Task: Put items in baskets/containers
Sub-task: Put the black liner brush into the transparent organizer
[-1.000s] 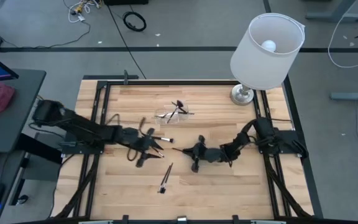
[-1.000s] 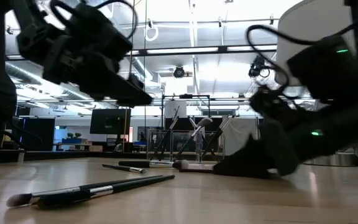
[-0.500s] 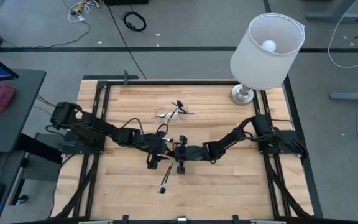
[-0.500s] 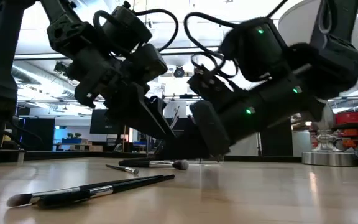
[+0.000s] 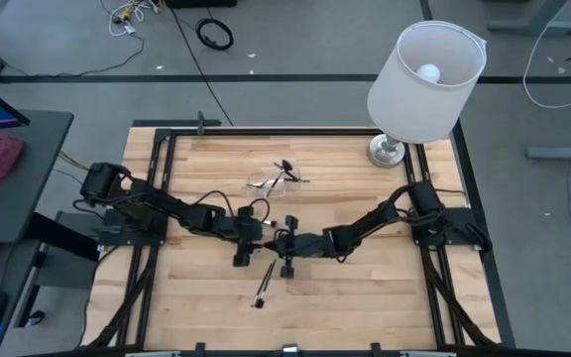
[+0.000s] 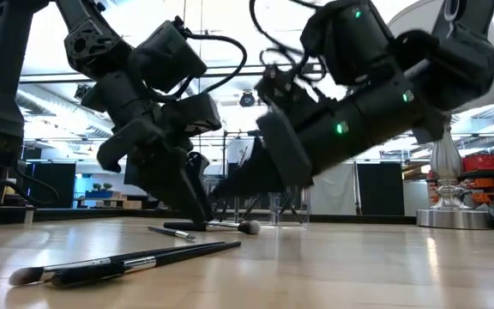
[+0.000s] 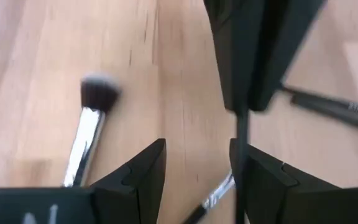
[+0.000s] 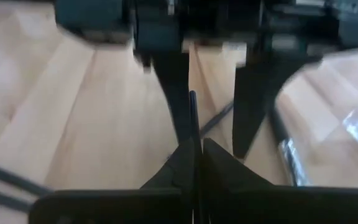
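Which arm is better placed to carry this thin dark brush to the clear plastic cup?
Right, probably: the right gripper is shut on the thin dark brush handle, while the left gripper faces it open, holding nothing. The clear plastic cup sits near both.

Two dark robot arms fill the upper half of the frame. The left arm [image 6: 135, 112] reaches down from the upper left, its gripper [image 6: 187, 193] pointing at the wooden table [image 6: 358, 266] left of centre. The right arm [image 6: 376, 94] slants in from the upper right, green lights showing on its casing, and ends just right of the left gripper. In the lower left foreground two makeup brushes [image 6: 127, 262] lie side by side, nearly touching. Farther back, below the left gripper, lies a brush with a round fluffy head [image 6: 230, 227], and a thinner brush [image 6: 170, 233] beside it. Behind them at centre stands a clear plastic container [image 6: 286, 209]. A lamp base [image 6: 448, 215] sits at the right edge.
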Controlling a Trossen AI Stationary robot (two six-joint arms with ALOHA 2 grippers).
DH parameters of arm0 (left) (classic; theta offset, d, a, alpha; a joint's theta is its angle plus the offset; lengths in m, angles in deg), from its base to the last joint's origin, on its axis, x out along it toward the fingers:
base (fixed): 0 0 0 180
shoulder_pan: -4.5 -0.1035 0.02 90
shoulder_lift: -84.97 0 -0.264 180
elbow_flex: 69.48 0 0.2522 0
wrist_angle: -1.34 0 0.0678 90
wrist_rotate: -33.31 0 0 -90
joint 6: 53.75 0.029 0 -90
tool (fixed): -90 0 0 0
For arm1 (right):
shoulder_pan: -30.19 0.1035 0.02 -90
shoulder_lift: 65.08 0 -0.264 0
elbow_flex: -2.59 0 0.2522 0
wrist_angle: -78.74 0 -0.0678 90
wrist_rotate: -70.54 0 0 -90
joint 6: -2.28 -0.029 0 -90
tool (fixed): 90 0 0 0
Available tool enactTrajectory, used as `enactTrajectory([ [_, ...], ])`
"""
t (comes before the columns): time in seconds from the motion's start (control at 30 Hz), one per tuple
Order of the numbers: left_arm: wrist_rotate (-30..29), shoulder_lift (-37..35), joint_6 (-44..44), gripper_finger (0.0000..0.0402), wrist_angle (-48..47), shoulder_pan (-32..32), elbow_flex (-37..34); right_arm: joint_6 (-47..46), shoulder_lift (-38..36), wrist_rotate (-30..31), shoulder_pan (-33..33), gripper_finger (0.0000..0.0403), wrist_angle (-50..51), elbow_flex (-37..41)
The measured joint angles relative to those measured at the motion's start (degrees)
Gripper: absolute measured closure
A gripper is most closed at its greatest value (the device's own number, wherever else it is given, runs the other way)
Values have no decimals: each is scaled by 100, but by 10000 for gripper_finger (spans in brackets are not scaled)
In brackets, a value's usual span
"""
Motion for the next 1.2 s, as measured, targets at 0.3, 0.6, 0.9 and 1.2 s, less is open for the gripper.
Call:
enactTrajectory([
  [0.3,-14,-1,62,221,395,24,3,36,-45,1,-2,390,90,-4],
  [0.6,-34,-1,209,284,413,238,3,-78,-37,-10,-41,390,281,-2],
  [0.9,-30,-1,225,372,515,233,1,-113,-37,1,-44,390,284,-2],
  [1.2,-29,-1,167,380,499,237,1,-101,-41,-5,-46,368,236,4],
])
